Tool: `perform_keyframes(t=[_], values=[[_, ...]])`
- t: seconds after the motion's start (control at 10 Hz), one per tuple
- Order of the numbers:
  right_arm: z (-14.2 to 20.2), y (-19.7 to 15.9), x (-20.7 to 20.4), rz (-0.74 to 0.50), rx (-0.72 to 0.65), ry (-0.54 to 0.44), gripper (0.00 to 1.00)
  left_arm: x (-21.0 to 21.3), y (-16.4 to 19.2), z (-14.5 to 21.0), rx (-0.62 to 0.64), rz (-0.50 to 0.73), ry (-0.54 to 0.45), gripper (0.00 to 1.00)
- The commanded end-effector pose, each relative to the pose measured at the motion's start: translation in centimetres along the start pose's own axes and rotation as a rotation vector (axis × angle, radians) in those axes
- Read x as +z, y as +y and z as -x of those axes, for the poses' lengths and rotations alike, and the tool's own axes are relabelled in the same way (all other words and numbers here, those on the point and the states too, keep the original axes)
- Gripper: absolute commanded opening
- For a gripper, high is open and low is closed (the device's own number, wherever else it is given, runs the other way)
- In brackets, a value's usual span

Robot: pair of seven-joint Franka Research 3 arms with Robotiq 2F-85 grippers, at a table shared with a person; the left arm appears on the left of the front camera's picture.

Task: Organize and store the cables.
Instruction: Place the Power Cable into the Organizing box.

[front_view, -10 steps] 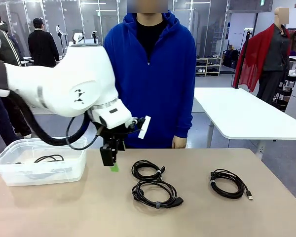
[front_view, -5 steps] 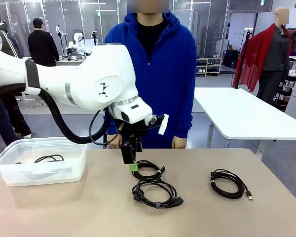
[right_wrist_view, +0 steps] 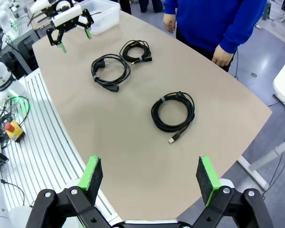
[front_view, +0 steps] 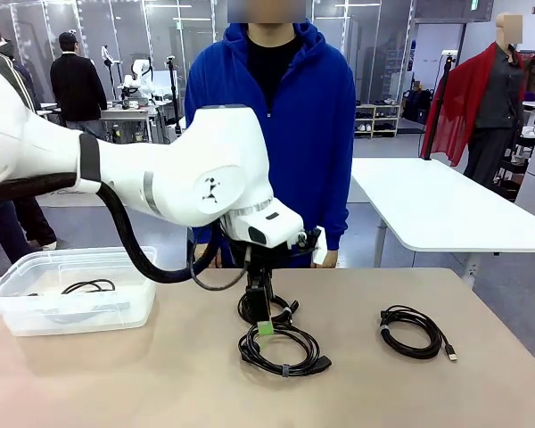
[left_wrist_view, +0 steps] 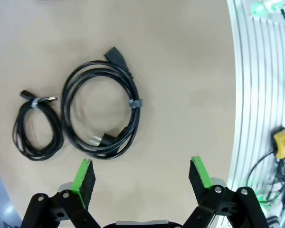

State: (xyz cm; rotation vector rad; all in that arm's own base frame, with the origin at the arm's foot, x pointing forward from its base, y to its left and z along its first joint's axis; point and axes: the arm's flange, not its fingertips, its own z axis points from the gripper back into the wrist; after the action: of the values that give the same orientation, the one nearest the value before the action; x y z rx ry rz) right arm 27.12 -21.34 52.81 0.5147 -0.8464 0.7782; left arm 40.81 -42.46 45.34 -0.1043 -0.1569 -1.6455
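**A:** At the left end of the table point(front_view: 160, 392), what?

**B:** Clear bin point(front_view: 36, 308). Holds one loose black cable point(front_view: 87, 286), lying on its floor.

**A:** And toward the middle?

**B:** Left arm point(front_view: 178, 169), reaching in from the left and crossing in front of a person point(front_view: 276, 125) in a blue hoodie at the far side. Left gripper point(front_view: 264, 323) pointing down at the middle pair of coils.

**A:** Jaws?

**B:** Spread wide, green pads well apart, gripping nothing. From its wrist camera, only bare tabletop between the fingers.

**A:** Those two coils, then?

**B:** Small coil point(front_view: 287, 312), tied with a strap, farther from the robot and partly hidden behind the gripper. Large coil point(front_view: 283, 369), also strapped, with a chunky power plug, just beside it on the robot's side. Both flat on the table. From the front, green fingertip lined up about where the two meet. Contact: cannot tell from that angle. From the wrist, both coils ahead of the pads, the large one nearer.

**A:** Farther right?

**B:** USB coil point(front_view: 426, 346), well apart from the pair, flat on the table, flat plug poking out toward the right.

**A:** And the right gripper point(right_wrist_view: 149, 173)?

**B:** Hangs high above the table's right end, looking down on all three coils. Jaws wide apart, nothing between the pads.

**A:** Person's hands?

**B:** One hand point(front_view: 323, 259) down at the far edge, near the small coil, touching no cable.
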Motion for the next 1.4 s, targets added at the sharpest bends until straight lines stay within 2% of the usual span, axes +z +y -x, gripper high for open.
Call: perform_keyframes(t=[0.0,0.5,0.7,1.3], values=[[-0.1,0.1,0.1,-0.001,0.02,0.0,1.0,-2.3,-0.6,0.0,-0.008,-0.034,0.003,1.0],[-0.1,0.1,0.1,-0.001,0.02,0.0,1.0,-6.2,1.1,0.8,-0.011,-0.021,-0.086,1.0],[-0.1,0.1,0.1,-0.001,0.02,0.0,1.0,-7.1,2.1,0.7,-0.05,-0.041,-0.087,1.0],[-0.1,0.1,0.1,-0.001,0.02,0.0,1.0,-11.5,4.0,0.5,0.021,0.036,-0.104,1.0]])
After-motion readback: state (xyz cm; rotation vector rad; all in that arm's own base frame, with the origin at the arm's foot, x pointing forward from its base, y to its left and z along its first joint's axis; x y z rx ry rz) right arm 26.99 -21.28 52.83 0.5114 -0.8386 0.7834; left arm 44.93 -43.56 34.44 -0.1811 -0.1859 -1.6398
